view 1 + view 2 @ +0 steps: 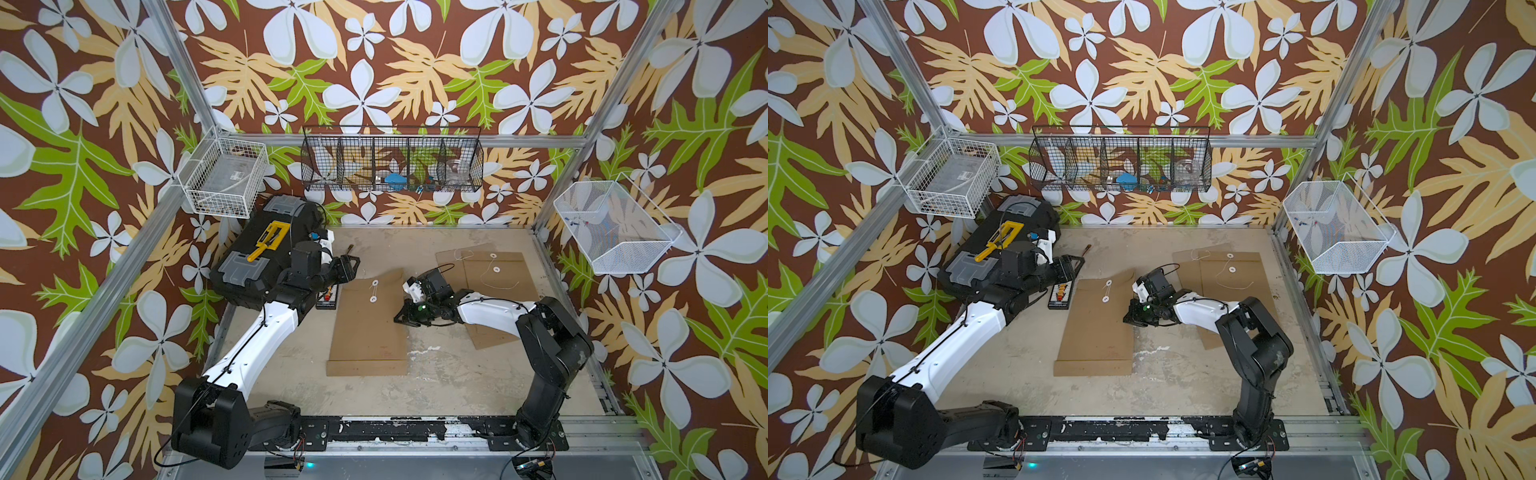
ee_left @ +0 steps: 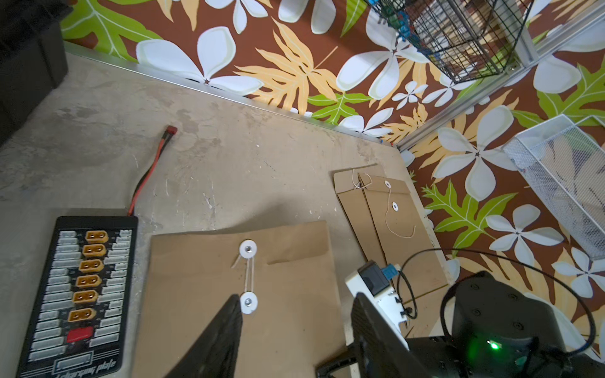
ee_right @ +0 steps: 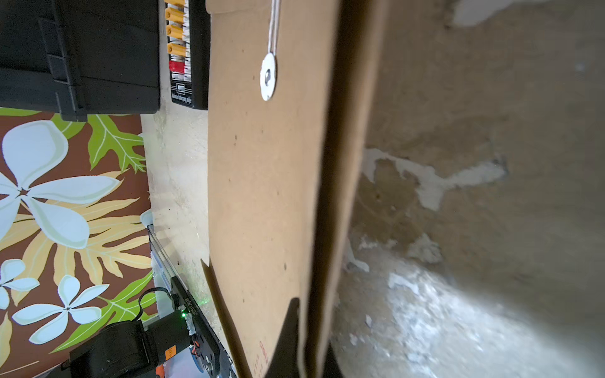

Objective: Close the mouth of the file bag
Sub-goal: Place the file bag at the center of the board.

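The brown file bag (image 1: 365,332) (image 1: 1096,332) lies flat mid-table. Its flap is folded over, and white string runs between the upper disc (image 2: 247,249) and the lower disc (image 2: 248,302). My left gripper (image 1: 351,266) (image 2: 297,296) hovers over the bag's mouth end, open, with nothing between its fingers. At the bag's right edge my right gripper (image 1: 401,318) (image 3: 309,327) is shut on the file bag (image 3: 262,196), which it pinches by that edge.
Two more brown file bags (image 1: 494,270) with loose string lie at the back right. A black charging board (image 2: 78,288) with a red-black cable (image 2: 154,163) sits left of the bag, by a black toolbox (image 1: 262,249). Wire baskets (image 1: 390,164) hang on the walls.
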Available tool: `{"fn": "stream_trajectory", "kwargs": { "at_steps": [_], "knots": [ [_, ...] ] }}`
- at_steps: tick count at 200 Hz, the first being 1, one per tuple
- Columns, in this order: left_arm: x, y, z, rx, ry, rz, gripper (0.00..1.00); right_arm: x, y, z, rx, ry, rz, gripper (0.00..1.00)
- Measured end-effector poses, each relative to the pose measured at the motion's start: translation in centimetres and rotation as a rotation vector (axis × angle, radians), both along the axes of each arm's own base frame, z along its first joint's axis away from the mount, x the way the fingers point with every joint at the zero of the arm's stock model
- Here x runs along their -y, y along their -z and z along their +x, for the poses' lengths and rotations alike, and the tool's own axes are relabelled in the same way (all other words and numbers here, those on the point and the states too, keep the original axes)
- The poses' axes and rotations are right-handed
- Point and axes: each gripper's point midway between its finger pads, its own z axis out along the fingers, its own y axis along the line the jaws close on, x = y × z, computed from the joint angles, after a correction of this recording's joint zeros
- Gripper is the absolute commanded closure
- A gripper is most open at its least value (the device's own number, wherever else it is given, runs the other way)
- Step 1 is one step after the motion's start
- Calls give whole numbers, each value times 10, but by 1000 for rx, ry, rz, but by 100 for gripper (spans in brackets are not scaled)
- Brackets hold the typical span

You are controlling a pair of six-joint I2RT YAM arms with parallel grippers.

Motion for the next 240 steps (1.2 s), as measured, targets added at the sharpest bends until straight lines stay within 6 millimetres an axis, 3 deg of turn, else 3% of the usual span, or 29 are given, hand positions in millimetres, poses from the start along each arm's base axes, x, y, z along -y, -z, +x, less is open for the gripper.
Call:
{"fn": "stream_trajectory", "kwargs": {
  "at_steps": [24, 57, 93, 119, 148, 167, 181, 213, 240],
  "knots": [
    [7, 1, -3, -1, 10, 1, 43, -6, 10, 3, -14, -9, -23, 100],
    [11, -1, -1, -8, 6, -12, 43, -17, 10, 11, 6, -26, -26, 91],
    [18, -7, -6, 8, 24, -15, 43, -15, 13, 13, 12, -38, -51, 62],
    [18, -13, -10, 30, 18, -13, 43, -1, -4, 18, 59, -42, -88, 47],
    [22, -11, -13, 31, 27, -1, 42, 35, -39, 42, 168, 13, -147, 38],
    [27, -6, -11, 30, 34, 16, 43, 66, -50, 55, 216, 61, -212, 38],
    [36, 0, -13, 21, 56, 25, 43, 92, -48, 64, 223, 105, -271, 37],
    [66, 19, -22, -1, 121, 50, 43, 180, -39, 89, 280, 283, -567, 36],
    [92, 39, -33, -39, 186, 71, 42, 232, -24, 91, 294, 340, -812, 36]
  ]
}}
